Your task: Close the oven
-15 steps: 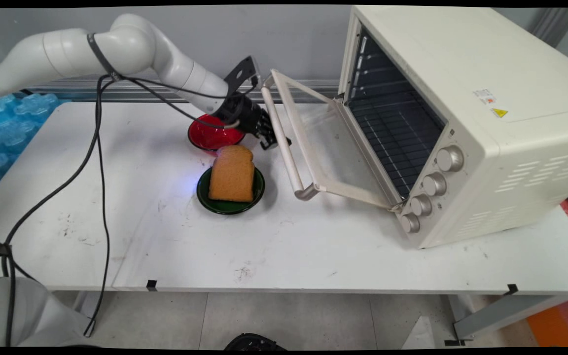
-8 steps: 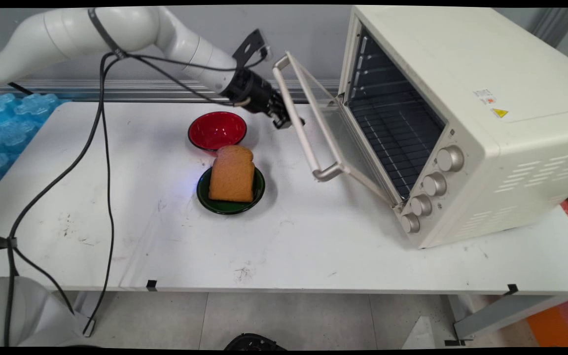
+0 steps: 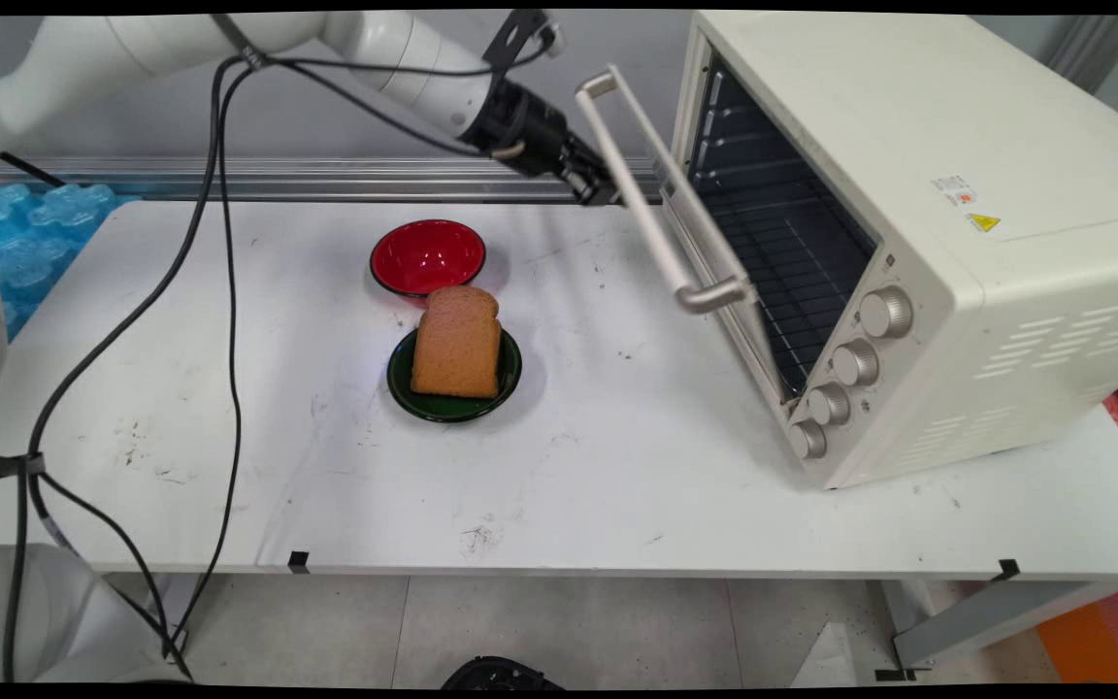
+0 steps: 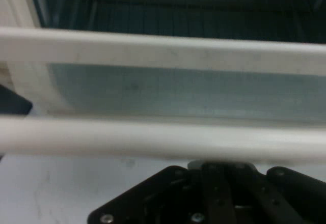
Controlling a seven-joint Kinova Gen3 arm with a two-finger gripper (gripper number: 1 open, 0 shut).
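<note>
One black gripper (image 3: 604,188) is hanging high over the far side of the table (image 3: 617,485), at the end of the white arm (image 3: 132,49) that is reaching in from the upper left; it is sitting right up against the handle (image 3: 654,194) of the oven door (image 3: 690,209), on the side facing away from the oven (image 3: 908,146); it is pressed together, not pinching the bar. From the hand camera, the handle (image 4: 163,137) is running as a pale bar straight across, just above the gripper (image 4: 224,170); past it the door's top rail (image 4: 163,51) and glass are showing, with the dark inside of the oven beyond.

The door is standing partly open, tilted up and leaning out from the oven's front; its hinge is at the bottom; the wire rack (image 3: 772,262) inside is showing behind it; four round knobs (image 3: 884,313) are lined up along the oven's near front corner.

Down on the table, well apart from the gripper, a red bowl (image 3: 428,254) is sitting near the far edge; just in front of it, a slice of bread (image 3: 457,340) is lying on a green plate (image 3: 510,374); black cables (image 3: 219,291) are dangling from the arm at the left.
</note>
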